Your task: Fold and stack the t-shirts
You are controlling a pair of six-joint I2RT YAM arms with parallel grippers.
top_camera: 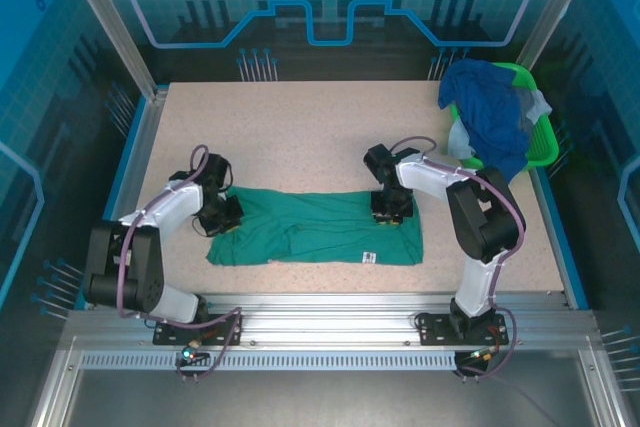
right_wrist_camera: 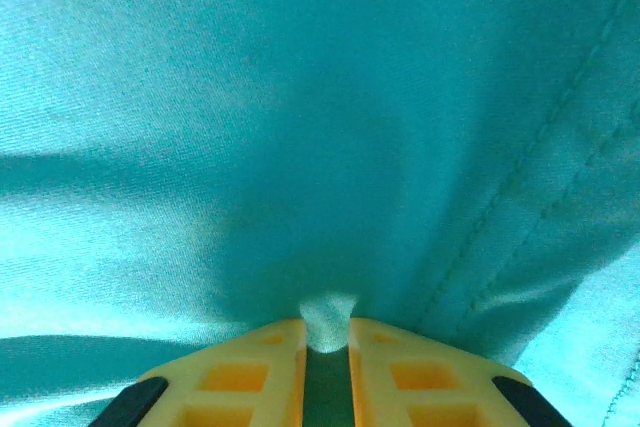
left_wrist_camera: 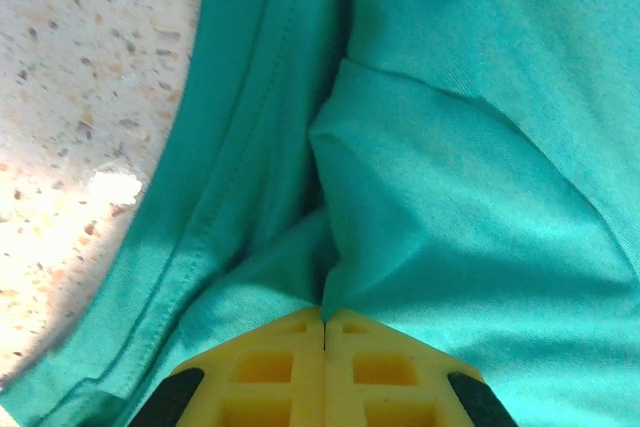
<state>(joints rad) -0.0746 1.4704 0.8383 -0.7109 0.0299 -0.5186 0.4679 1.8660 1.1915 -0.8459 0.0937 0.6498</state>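
Left fingers (left_wrist_camera: pixel 270 367) pinching teal t-shirt (top_camera: pixel 320 232) at left end, right fingers (right_wrist_camera: pixel 250 367) part open on it at right

The right tool (right_wrist_camera: pixel 327 335) sits part open around a small fold of the teal shirt (right_wrist_camera: pixel 250 127), whose stitched hem (right_wrist_camera: pixel 520 197) runs diagonally at right.

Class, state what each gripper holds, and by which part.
Only one holds the teal-green t-shirt: the left gripper pinches a fold beside its hemmed edge, the right gripper sits part open around a tuck near a stitched seam.

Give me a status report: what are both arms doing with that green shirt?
Left gripper shut, pinching teal shirt. Right gripper part open on same shirt. Basket of shirts far right, well aside.
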